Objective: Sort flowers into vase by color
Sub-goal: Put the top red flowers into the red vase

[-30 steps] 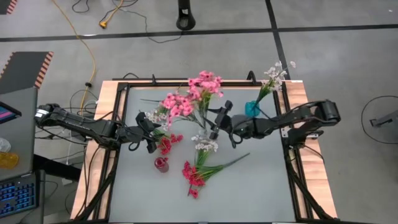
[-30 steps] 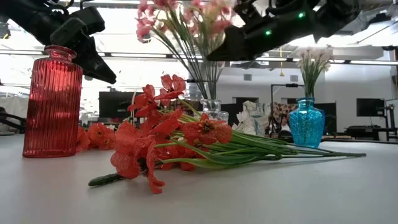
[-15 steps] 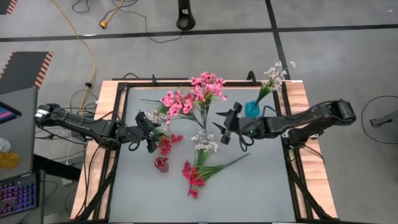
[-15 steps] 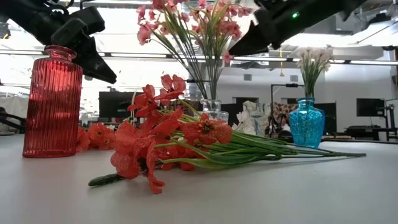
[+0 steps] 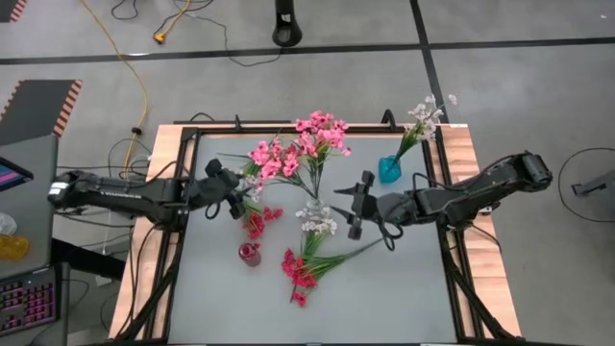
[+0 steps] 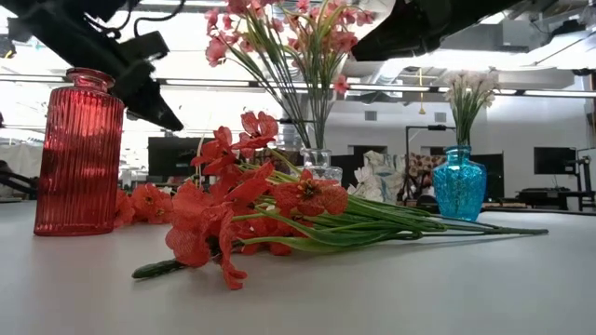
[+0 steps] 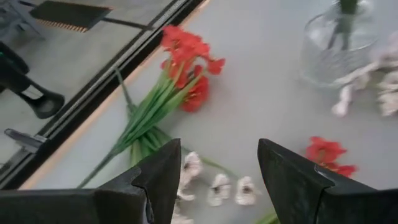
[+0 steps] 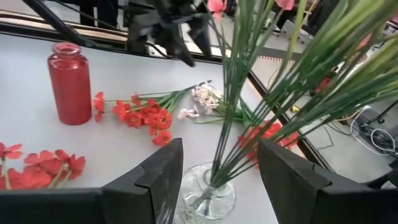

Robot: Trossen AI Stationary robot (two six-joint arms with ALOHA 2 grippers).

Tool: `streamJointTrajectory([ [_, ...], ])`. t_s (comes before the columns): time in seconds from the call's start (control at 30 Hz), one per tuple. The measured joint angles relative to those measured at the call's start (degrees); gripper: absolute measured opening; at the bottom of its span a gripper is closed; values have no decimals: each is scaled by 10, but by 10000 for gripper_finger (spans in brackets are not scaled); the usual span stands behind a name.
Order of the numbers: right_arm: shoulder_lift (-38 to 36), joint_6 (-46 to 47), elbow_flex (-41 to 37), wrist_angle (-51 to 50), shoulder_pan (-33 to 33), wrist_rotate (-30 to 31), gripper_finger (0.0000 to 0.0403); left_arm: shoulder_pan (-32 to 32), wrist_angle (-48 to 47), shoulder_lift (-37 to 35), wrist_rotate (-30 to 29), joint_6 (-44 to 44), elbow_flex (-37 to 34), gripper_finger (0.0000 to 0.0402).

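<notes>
1. Flowers are spread across the grey table (image 5: 404,298): a bunch of pink flowers (image 5: 293,152) stands in the clear glass vase (image 5: 312,208) near the middle, and white sprigs (image 5: 423,115) stand in the blue vase (image 5: 389,169) toward the far right corner.
2. A loose bundle of red flowers (image 5: 300,269) lies flat on the table just beside the small red vase (image 5: 249,254), stems pointing toward the right side.
3. A second red cluster (image 5: 258,221) lies near the left gripper, with a few white blossoms (image 7: 217,186) close to it.
4. More white blossoms (image 5: 317,226) lie at the foot of the clear vase.
5. The left gripper (image 5: 233,195) hovers over the left part of the table above the red cluster; its fingers (image 7: 155,180) are spread wide with nothing between them.
6. The right gripper (image 5: 348,204) sits just beside the clear vase; its fingers (image 8: 283,174) are parted wide and grip nothing, the green stems (image 8: 249,124) showing between them farther off.
</notes>
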Motion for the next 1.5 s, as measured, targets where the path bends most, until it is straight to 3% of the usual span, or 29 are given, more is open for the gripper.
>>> streamJointTrajectory([
  [0.4,0,11,0,0,1,0,233,285,52,4,289,156,0,202],
  [0.63,0,11,0,0,1,0,233,399,129,75,420,180,14,202],
  [0.9,0,9,0,-1,1,0,233,452,117,242,438,247,101,202],
  [1.17,0,9,0,-13,1,0,233,463,-16,393,435,359,211,202],
  [1.5,0,9,0,-21,1,0,233,463,-49,489,399,406,273,202],
])
